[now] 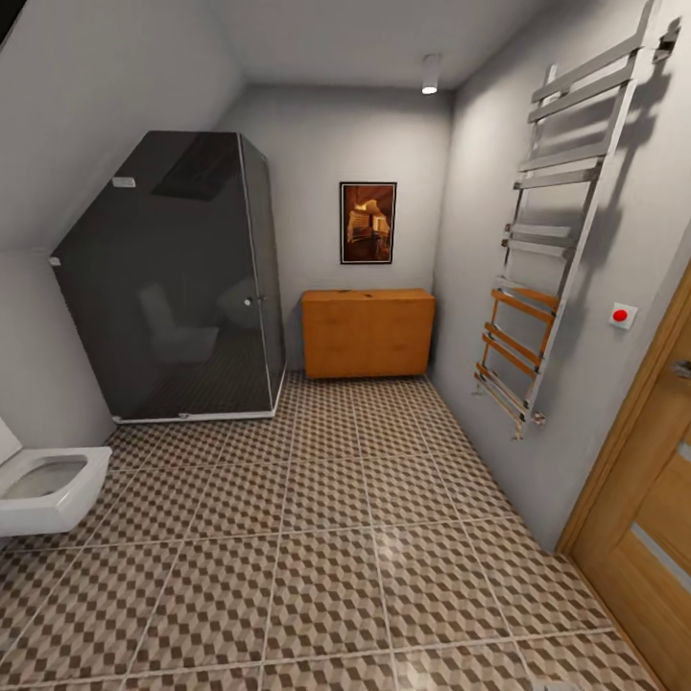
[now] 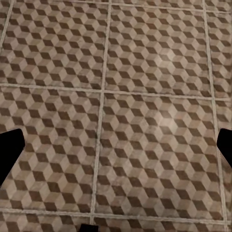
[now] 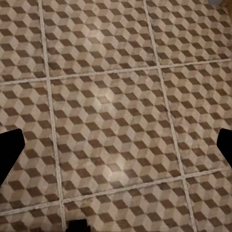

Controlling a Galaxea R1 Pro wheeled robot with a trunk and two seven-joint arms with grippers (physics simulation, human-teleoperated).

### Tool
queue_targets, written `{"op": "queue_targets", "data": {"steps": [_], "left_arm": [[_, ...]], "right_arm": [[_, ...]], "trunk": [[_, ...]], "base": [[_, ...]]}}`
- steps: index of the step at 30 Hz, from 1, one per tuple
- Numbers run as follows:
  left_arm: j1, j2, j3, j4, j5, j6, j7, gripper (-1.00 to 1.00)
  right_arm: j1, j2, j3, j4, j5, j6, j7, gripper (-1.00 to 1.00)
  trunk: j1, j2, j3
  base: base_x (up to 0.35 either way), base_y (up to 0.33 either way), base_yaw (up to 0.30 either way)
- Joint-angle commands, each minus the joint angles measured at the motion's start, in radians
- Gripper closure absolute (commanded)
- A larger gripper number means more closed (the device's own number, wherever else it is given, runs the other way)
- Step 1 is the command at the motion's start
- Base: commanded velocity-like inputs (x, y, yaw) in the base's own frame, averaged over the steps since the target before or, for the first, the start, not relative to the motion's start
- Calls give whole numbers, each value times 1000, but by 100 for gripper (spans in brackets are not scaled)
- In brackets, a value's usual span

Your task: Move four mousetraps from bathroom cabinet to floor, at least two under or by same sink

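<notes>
The orange-brown cabinet point(image 1: 368, 333) stands shut against the far wall, under a framed picture. The mousetraps show as small dark shapes on top of the cabinet. The cube-patterned bathroom floor point(image 1: 326, 537) stretches from me to the cabinet. In the left wrist view my left gripper point(image 2: 116, 154) hangs open over bare tiles point(image 2: 154, 121), its black fingertips point(image 2: 9, 154) far apart at the picture's edges. My right gripper point(image 3: 116, 154) is open in the same way above the floor point(image 3: 111, 111), with nothing between its fingers point(image 3: 9, 152).
A dark glass shower cubicle point(image 1: 173, 288) fills the far left corner. A white toilet point(image 1: 48, 489) juts out at the left. On the right wall hang a chrome towel radiator point(image 1: 557, 240) and a red button point(image 1: 621, 315), beside a wooden door point(image 1: 653, 499).
</notes>
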Motion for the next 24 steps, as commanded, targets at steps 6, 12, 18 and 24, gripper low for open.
{"op": "queue_targets", "data": {"steps": [6, 12, 18, 24], "left_arm": [[-2, 0, -9, 4, 2, -6, 6, -100], [-2, 3, -9, 4, 3, -7, 5, -100], [-2, 4, -9, 4, 3, -8, 6, -100], [-2, 3, -9, 4, 3, -8, 6, -100]], "right_arm": [[-2, 0, 1, 4, -4, -7, 0, -100], [-2, 0, 1, 4, -2, -7, 0, -100], [-2, 0, 1, 3, 2, -6, 0, -100], [-2, 0, 2, 3, 0, -6, 0, -100]], "trunk": [[1, -2, -2], [1, -2, -2], [1, -2, -2], [1, -2, -2]], "base": [[330, 1, -4], [331, 72, -1], [331, 106, 0], [331, 96, 0]]}}
